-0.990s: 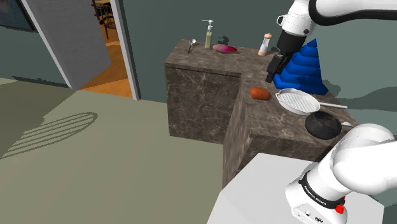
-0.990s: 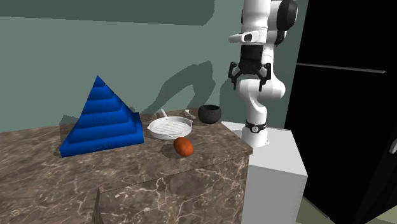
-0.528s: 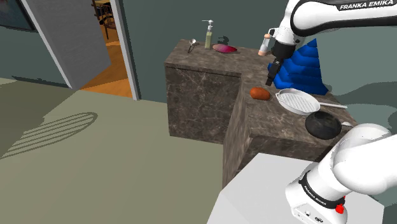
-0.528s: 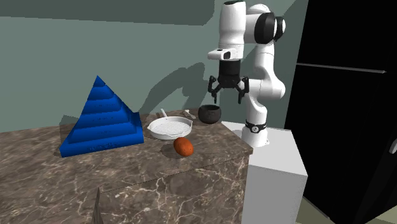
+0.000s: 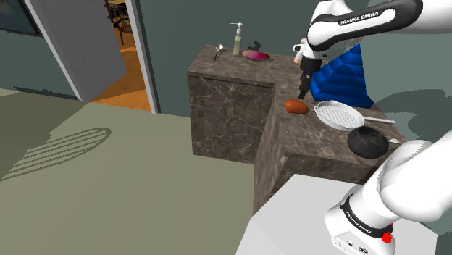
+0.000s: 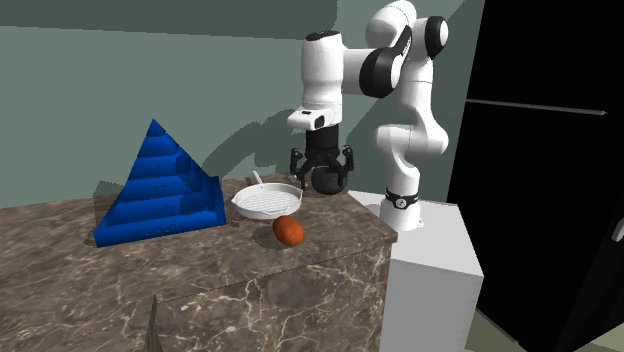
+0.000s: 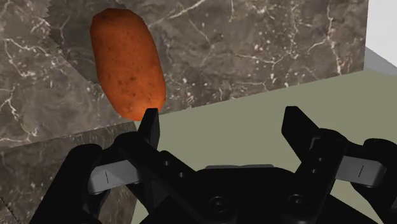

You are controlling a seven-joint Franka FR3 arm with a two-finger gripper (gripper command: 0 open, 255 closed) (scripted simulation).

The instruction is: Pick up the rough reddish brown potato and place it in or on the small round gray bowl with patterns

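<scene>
Potato (image 5: 295, 106) is seen lying on the counter (image 5: 232, 80), upper right of centre in the shoulder view, beside the pan (image 5: 335, 114); gripper (image 5: 302, 94) is held spread and empty above it.

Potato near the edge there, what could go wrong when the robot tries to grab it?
The potato lies close to the counter edge, so a bump might roll it to the floor. The open pincer is off to one side of it, so it might push the potato instead of gripping it. The pan sits beside it and could get knocked.
</scene>
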